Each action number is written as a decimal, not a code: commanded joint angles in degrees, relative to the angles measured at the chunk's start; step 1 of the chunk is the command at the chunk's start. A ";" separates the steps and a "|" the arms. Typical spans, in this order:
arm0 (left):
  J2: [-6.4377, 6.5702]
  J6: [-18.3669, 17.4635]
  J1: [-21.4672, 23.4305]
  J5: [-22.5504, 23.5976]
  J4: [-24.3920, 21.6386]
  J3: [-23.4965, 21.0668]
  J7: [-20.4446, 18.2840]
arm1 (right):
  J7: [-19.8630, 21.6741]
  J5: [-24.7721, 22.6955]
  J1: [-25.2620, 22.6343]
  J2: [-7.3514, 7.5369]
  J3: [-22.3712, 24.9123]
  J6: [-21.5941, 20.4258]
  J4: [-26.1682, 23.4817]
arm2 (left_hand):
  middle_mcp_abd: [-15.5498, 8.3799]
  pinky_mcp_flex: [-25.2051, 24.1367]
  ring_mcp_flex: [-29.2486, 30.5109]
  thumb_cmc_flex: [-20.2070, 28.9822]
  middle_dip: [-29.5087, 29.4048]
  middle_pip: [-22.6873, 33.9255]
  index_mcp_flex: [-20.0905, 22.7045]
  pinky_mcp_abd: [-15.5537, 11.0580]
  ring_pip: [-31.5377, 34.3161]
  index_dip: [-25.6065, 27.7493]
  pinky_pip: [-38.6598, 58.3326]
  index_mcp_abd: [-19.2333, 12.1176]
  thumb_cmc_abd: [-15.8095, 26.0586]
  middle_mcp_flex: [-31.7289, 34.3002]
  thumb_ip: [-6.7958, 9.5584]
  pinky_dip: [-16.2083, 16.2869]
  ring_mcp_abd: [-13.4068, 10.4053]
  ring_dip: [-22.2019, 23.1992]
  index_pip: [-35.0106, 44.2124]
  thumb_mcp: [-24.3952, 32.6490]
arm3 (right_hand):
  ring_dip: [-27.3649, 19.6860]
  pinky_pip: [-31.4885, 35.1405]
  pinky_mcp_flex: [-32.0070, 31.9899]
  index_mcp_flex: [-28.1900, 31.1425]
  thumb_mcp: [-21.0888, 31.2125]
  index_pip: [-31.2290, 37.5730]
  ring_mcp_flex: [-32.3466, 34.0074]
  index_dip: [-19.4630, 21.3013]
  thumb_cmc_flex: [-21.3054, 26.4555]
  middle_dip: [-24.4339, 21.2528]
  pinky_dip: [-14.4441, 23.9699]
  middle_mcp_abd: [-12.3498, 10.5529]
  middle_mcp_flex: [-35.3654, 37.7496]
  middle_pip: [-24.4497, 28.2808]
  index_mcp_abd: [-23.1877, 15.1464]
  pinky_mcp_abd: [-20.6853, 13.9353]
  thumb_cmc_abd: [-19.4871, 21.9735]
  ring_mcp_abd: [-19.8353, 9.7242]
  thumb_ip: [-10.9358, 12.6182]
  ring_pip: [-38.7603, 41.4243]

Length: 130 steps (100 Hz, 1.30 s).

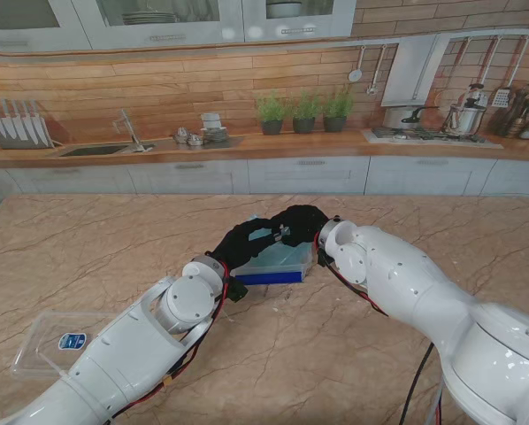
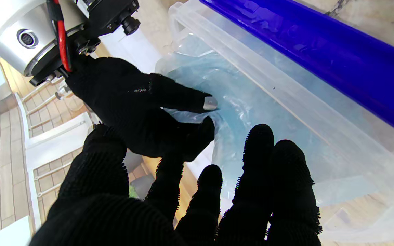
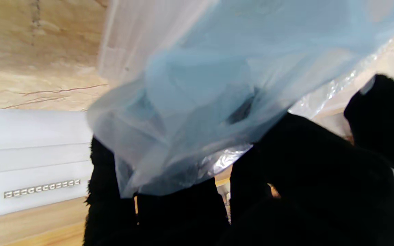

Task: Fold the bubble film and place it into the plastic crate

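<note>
The clear plastic crate (image 1: 287, 262) with a blue rim (image 2: 320, 44) stands mid-table. Pale blue bubble film (image 1: 263, 235) lies bunched inside it (image 2: 251, 99). Both hands wear black gloves and meet over the crate. My right hand (image 1: 302, 223) reaches in from the right, and in the left wrist view it (image 2: 132, 102) pinches a fold of the film between thumb and finger. In the right wrist view the film (image 3: 200, 102) drapes over that hand's fingers (image 3: 320, 177). My left hand (image 1: 242, 241) hovers at the crate's near-left side with its fingers (image 2: 258, 171) spread, holding nothing.
A clear lid (image 1: 57, 341) with a blue label lies on the marble table near my left forearm. Beyond the table's far edge runs a kitchen counter (image 1: 273, 146) with a sink, plants and a stove.
</note>
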 commanded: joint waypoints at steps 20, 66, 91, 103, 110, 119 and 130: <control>0.27 -4.17 1.81 1.42 -1.01 -1.54 1.44 | -2.31 -3.27 0.56 -2.06 -6.69 -0.97 5.00 | -0.87 -7.27 -4.87 1.10 0.74 1.07 0.69 -0.54 -9.01 0.50 -7.79 -0.45 2.10 0.94 1.46 -10.26 -2.70 -6.39 0.13 -0.32 | -0.53 -6.61 1.50 1.31 1.92 1.42 1.99 -0.65 1.30 -0.41 -4.50 -0.04 1.10 -0.16 -2.30 -4.39 0.72 -0.04 -1.79 0.12; -0.38 -9.60 1.09 2.13 2.09 -1.29 3.91 | -5.57 -5.58 2.05 -5.33 -16.81 -1.14 11.29 | 2.30 -9.29 -7.48 1.35 2.55 4.05 4.64 -9.95 -18.87 1.15 -21.70 0.62 2.07 8.29 1.48 -21.24 -8.26 -16.17 1.63 1.84 | 0.07 -3.84 3.12 2.51 1.81 2.57 3.69 -0.88 1.36 -0.58 -3.88 -0.45 2.90 1.61 -3.17 -6.72 -1.29 -0.92 -1.61 2.92; -0.48 -10.28 -0.01 2.76 3.91 0.31 3.05 | -9.08 -8.17 1.11 -3.85 -16.32 2.17 8.51 | 2.43 -9.31 -8.45 1.08 2.50 3.69 4.85 -9.95 -19.27 1.36 -22.04 0.54 2.02 7.35 1.48 -21.51 -8.72 -17.54 2.13 2.59 | 0.65 -3.41 -1.55 -0.94 -0.77 2.16 -0.38 -0.53 -3.07 0.13 -3.28 0.13 -1.79 4.75 -2.64 -5.07 -3.01 -0.31 -0.88 4.97; -0.70 -10.19 -0.12 3.02 4.88 0.68 3.45 | -10.53 -11.00 0.16 -1.32 -14.29 5.05 3.91 | 1.62 -10.83 -10.63 0.79 2.40 3.37 3.53 -10.09 -20.28 1.30 -24.03 0.00 2.14 4.95 1.46 -22.50 -9.55 -18.78 1.89 3.18 | 0.38 -4.77 -5.90 -3.16 -1.31 1.55 -2.86 -0.46 -5.78 0.63 -3.82 0.14 -4.52 5.22 -2.47 -3.29 -3.88 -0.60 -0.83 4.54; -0.94 -10.60 0.08 3.67 5.66 0.85 4.62 | -12.00 -12.84 -0.42 0.02 -13.18 6.51 1.57 | 0.08 -13.18 -13.27 0.71 2.32 3.22 2.37 -11.73 -21.73 1.55 -26.26 -0.38 2.33 2.76 1.45 -23.63 -11.15 -19.85 2.31 3.79 | 0.25 -5.30 -6.92 -4.11 -1.27 1.36 -3.54 -0.41 -6.22 0.70 -4.14 0.04 -5.36 5.17 -2.44 -2.87 -3.93 -0.83 -0.70 4.31; -1.43 -12.28 0.23 5.11 7.39 1.19 7.10 | -13.29 -14.68 -1.00 1.33 -11.99 7.80 -0.77 | -1.76 -15.91 -17.50 0.18 2.09 3.21 0.46 -17.41 -24.16 1.85 -33.85 -1.11 2.42 -0.39 1.34 -27.93 -13.77 -22.52 3.32 5.03 | 0.09 -5.58 -7.53 -4.81 -1.16 1.32 -4.19 -0.38 -6.35 0.77 -4.40 0.02 -6.16 5.16 -2.48 -2.99 -3.90 -0.97 -0.58 4.05; -1.86 -13.78 0.39 5.98 8.88 1.24 9.06 | -14.29 -16.13 -1.22 2.22 -11.36 8.57 -2.28 | -3.22 -14.89 -20.74 -0.39 1.92 3.12 -1.33 -21.60 -25.29 1.80 -45.59 -1.60 2.47 -2.77 1.23 -33.72 -16.58 -25.23 4.26 6.04 | 0.04 -5.65 -8.09 -4.88 -0.91 1.60 -4.29 -0.30 -6.13 0.97 -4.63 -0.08 -6.30 5.51 -2.54 -2.99 -3.33 -1.11 -0.44 4.19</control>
